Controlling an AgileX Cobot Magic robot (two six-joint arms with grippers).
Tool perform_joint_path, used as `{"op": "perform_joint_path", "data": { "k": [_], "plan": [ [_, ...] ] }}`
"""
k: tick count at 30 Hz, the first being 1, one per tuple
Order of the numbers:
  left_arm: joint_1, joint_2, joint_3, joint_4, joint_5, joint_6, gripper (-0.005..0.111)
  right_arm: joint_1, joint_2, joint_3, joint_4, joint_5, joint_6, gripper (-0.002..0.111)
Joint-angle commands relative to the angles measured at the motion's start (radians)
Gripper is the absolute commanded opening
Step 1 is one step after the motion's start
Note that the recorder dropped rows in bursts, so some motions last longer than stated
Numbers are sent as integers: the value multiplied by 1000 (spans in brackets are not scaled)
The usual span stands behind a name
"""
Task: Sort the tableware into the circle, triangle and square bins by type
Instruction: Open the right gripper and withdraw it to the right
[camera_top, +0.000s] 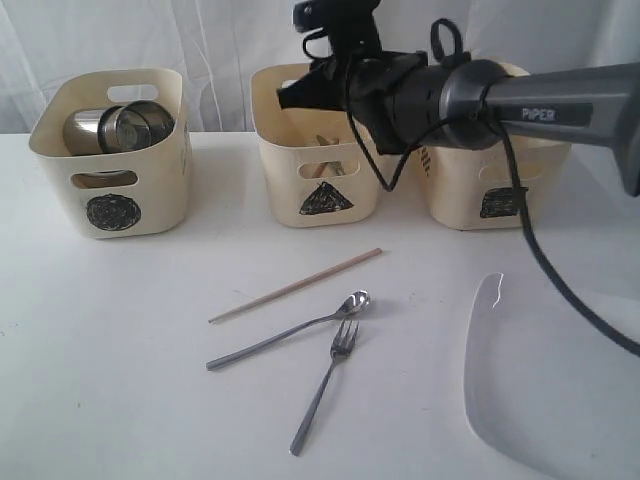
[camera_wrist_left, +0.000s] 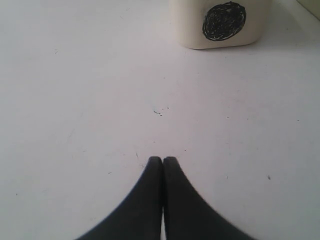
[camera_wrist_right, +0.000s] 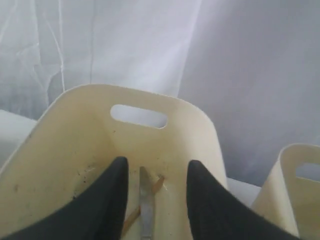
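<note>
I am holding the right pincer (camera_wrist_right: 156, 165) directly above the cream plastic tub marked with a black scribbled triangle (camera_top: 290, 190). Its jaws are standing apart with nothing between them. Down inside that tub a flat steel knife (camera_wrist_right: 146, 210) is lying against a thin wooden chopstick (camera_wrist_right: 159, 182), so I am judging the piece to be free of the pads.

To finish this step cleanly I am planning a straight lift before any sideways swing. The fingers are sitting close to the tub's far wall and its cut-out handle, and a light tub like this would probably slide or tip if clipped.

In front of the triangle tub, on the white worktop (camera_top: 120, 330), a second wooden chopstick (camera_top: 296, 285) is lying flat. A steel spoon (camera_top: 290, 333) and a steel fork (camera_top: 325, 385) are lying just beyond it, towards the camera, with their heads touching or nearly so. For these thin pieces I am favouring a grip across the middle of the shaft, so that they hang level.

The large white rounded-square plate (camera_top: 540, 380) is lying in front and to the right of the triangle tub. The circle-marked tub (camera_top: 150, 190), holding shiny steel bowls (camera_top: 120, 128), is standing to its left, and the square-marked tub (camera_top: 460, 190) is just beside it on the right.

My left pincer (camera_wrist_left: 163, 160) is clenched and empty, low over the worktop out by the circle tub.
</note>
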Motion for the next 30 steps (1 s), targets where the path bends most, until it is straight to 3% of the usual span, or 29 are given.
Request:
{"op": "perform_joint_path", "data": {
  "k": [1, 6, 9, 14, 18, 21, 27, 30],
  "plan": [
    [-1, -5, 2, -8, 0, -6, 0, -6, -126, -3, 440, -90, -409, 36],
    [-1, -5, 2, -8, 0, -6, 0, 26, -244, 87, 457, -430, -825, 19],
    [-1, -5, 2, -8, 0, -6, 0, 33, -312, 194, 457, -558, -839, 0],
    [-1, -5, 2, -8, 0, -6, 0, 55, -439, 443, 457, -608, -839, 0],
    [-1, -5, 2, -8, 0, -6, 0, 135, -559, 643, 457, -666, -839, 0],
    [-1, -5, 2, -8, 0, -6, 0, 226, -681, 774, 457, -537, -839, 0],
    [-1, -5, 2, -8, 0, -6, 0, 241, -879, 961, 457, 218, -839, 0],
    [-1, -5, 2, -8, 0, -6, 0, 241, -891, 1009, 457, 467, -715, 0]
  ]
}}
